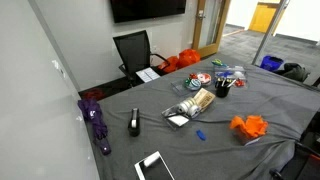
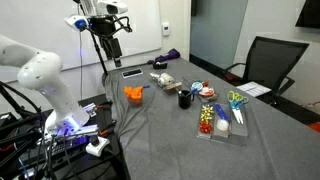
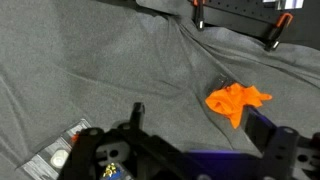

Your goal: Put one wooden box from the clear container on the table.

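1. At far left of an exterior view, the white arm [image 2: 35, 70] stands beside the grey-covered table [image 2: 150, 140] and holds the gripper [image 2: 110, 48] high over the table's left end, well apart from every object. In wrist view the gripper [image 3: 200, 135] has its fingers [image 3: 136, 115] spread wide w/ nothing between them: released and empty.
2. Next to the right lie a flat tablet [image 2: 130, 72] and an orange cloth [image 2: 133, 94]. The same orange cloth [image 3: 238, 100] sits right of centre in wrist view.
3. Further right is the clear container [image 2: 163, 80], which holds the task's thing. From the gripper it lies to the right and much lower, beyond the orange cloth. In wrist view, what seems to be one corner of the clear tray of coloured bits [image 3: 65, 152] shows at low left, partly hidden by the gripper body. I judge the container is not under the fingers yet.
4. The wooden boxes [image 1: 202, 100] show in an exterior view as pale pieces inside the clear container [image 1: 178, 117]. Its long axis runs diagonal there, low-left to up-right, and the boxes seem to lie along the same axis. Which end points where is too small to tell. No box is on the bare table yet.
5. Right of the container stand a black cup [image 2: 185, 98] w/ pens, a clear tray [image 2: 215, 118] of coloured bits and a chair [image 2: 265, 60]. They are not part of the task.
6. Judgement: the coming move needs sideways travel toward the container, then descent, w/ the fingers set across the short side of one box.
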`<state>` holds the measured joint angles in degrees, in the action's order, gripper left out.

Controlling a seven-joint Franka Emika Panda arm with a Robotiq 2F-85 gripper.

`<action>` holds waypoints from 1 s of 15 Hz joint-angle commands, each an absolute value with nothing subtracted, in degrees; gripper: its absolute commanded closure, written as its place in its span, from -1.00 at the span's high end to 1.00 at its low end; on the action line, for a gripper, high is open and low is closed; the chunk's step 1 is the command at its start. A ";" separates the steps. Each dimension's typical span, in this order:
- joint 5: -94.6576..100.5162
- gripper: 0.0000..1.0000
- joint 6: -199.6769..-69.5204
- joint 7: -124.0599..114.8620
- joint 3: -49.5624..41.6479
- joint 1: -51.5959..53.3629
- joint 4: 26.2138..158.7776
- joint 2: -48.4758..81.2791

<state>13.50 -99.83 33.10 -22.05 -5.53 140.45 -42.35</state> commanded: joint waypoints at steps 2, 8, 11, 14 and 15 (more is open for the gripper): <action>13.17 1.00 -99.79 33.39 -21.64 -6.05 140.36 -42.17; 13.17 1.00 -99.79 33.38 -21.64 -6.05 140.36 -42.17; 13.17 1.00 -99.79 33.38 -21.64 -6.05 140.36 -42.17; 11.94 1.00 -98.62 33.17 -21.70 -5.61 140.04 -41.35; 11.35 1.00 -98.40 33.19 -21.82 -5.53 140.04 -41.28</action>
